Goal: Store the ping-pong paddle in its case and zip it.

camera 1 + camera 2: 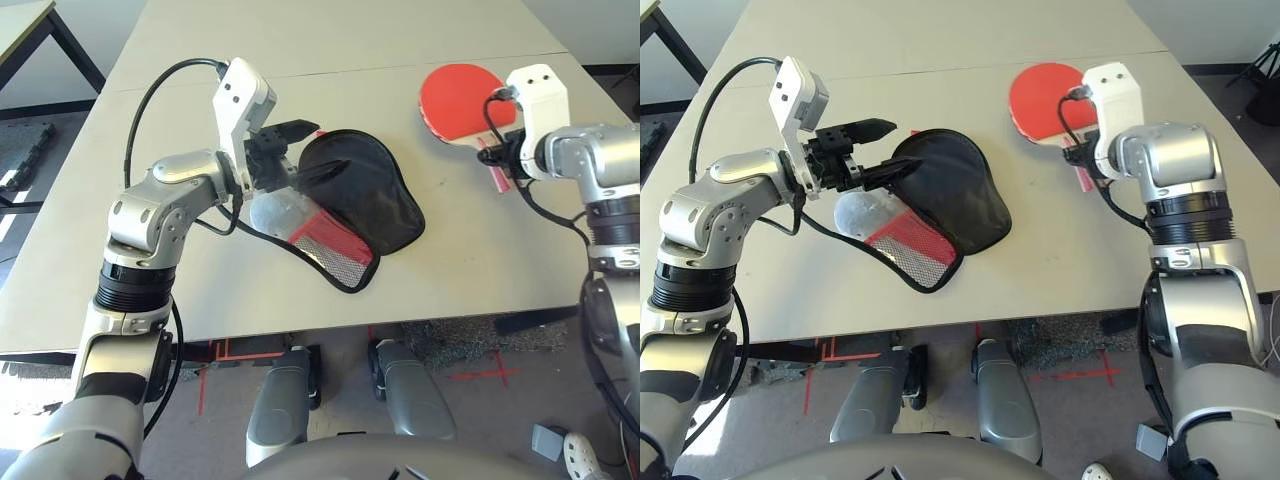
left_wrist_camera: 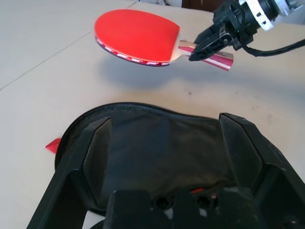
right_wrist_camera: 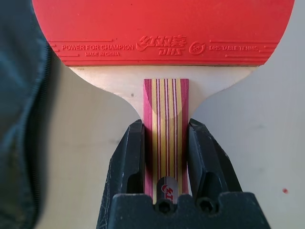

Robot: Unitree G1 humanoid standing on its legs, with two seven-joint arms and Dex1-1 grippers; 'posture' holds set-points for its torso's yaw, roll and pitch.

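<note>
While the right gripper [image 3: 166, 157] pinches the striped handle of the ping-pong paddle [image 1: 460, 100], the paddle hangs above the far right of the tabletop [image 1: 300, 50]. Left of it, the case [image 1: 365, 195] lies black side up, with the spread left gripper [image 1: 305, 150] at its left edge.

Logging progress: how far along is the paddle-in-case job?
Early. Done: right gripper is shut on the red-faced wooden ping-pong paddle by its handle, lifted off the table. In hand: open left gripper at the black fabric case, unzipped. Left: insertion, zipping.
</note>
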